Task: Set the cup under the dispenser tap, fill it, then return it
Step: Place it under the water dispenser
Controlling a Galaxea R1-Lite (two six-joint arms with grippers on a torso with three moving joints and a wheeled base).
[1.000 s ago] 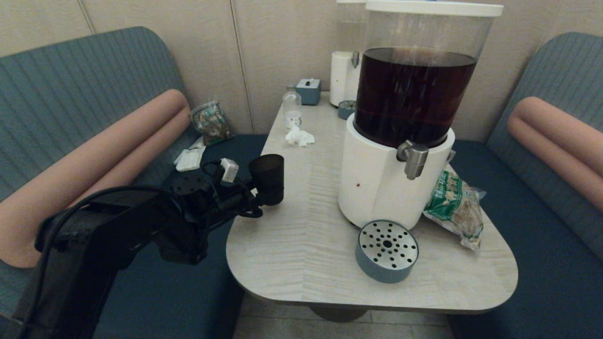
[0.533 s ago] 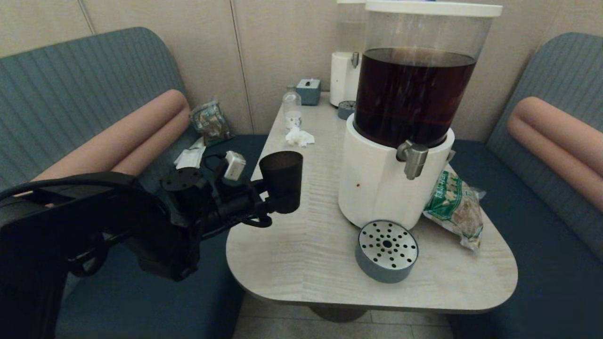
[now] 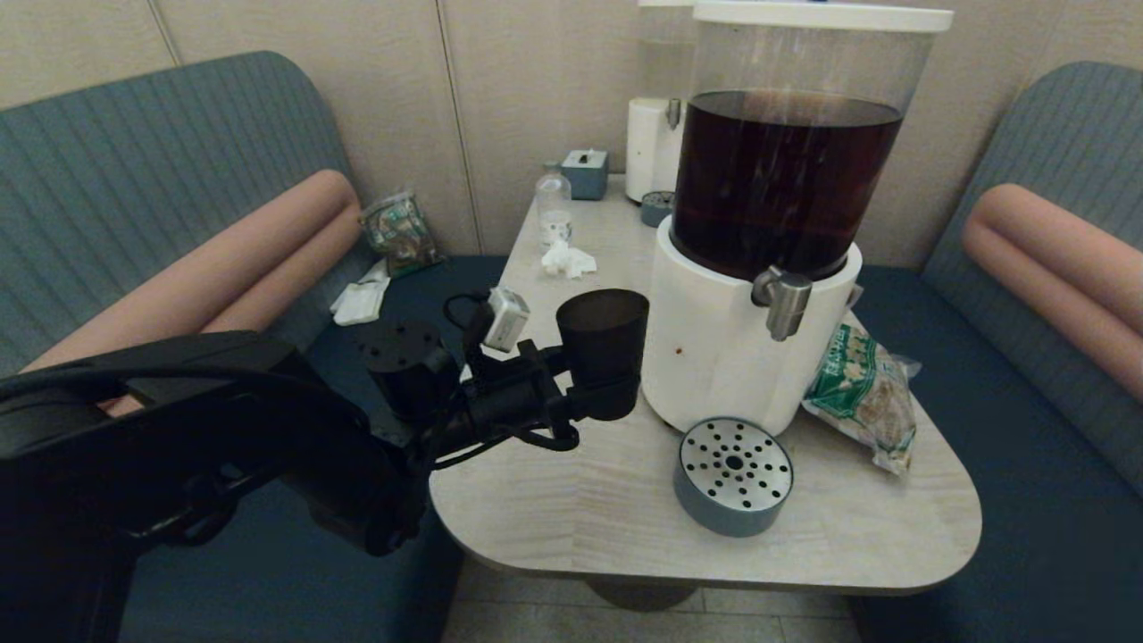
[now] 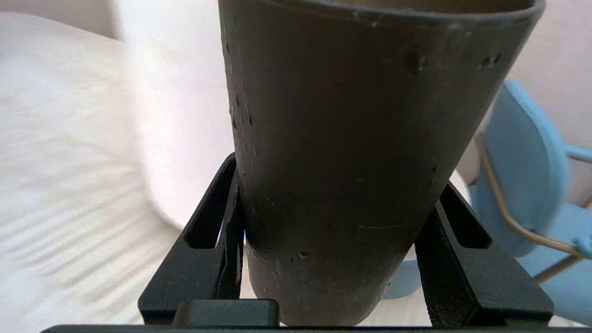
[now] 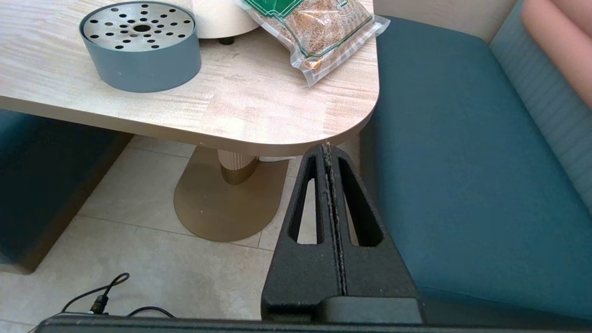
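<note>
Left end effector [image 3: 600,402]: clamped on the lower body of the cup [image 3: 603,344], both fingers [image 4: 217,231] pressed against its sides; the arm reaches in from the tabletop's left edge.

Cup: upright, held above the tabletop [image 3: 571,500], just left of the dispenser's white base [image 3: 714,348]; whether it touches the base cannot be told. Its bottom is visible below the fingers; in the left wrist view the rim is cut off and only a sliver of the inside is visible.

Tap [image 3: 784,302]: steel spout pointing down, well right of the cup, with the round perforated tray [image 3: 733,475] on the tabletop below and nearer the front edge.

Tank [image 3: 786,179]: dark liquid; lid cut off at the top.

Snack bag [image 3: 862,388]: right of the base, partly tucked behind it.

Right end effector [image 5: 329,152]: fingers pressed together, empty, below the tabletop's front right corner; unseen in the head view.
</note>
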